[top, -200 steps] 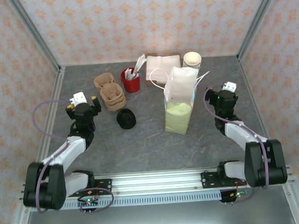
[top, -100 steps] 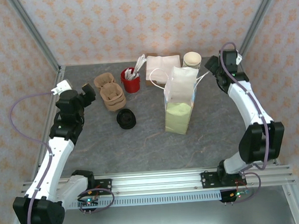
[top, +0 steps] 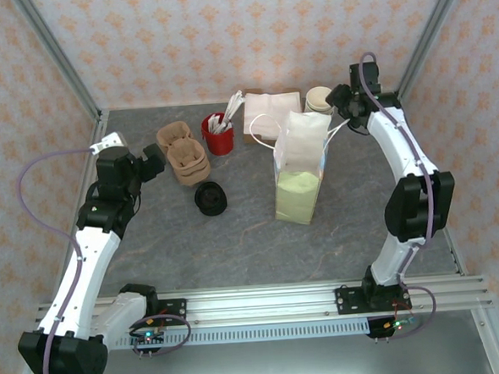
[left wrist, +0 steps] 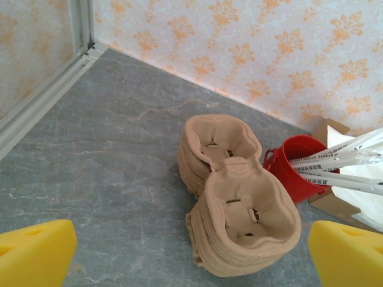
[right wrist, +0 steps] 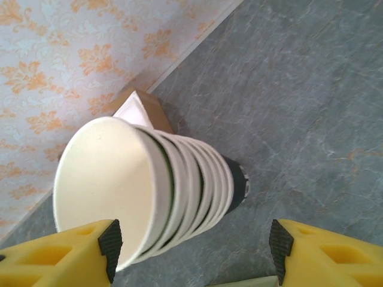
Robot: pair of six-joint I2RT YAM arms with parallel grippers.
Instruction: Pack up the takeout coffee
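Floral wallpaper (top: pixel 223 36) (orange), grey tabletop (top: pixel 236 239)

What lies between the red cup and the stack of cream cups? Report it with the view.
A brown box topped with white paper lies between red cup and cream cups, seen in the top external view.

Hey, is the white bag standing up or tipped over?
Upright: the bag stands tall on its base on the table.

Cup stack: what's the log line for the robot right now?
right jaws: open, just short of cup stack | left jaws: open, facing carriers | bag: upright
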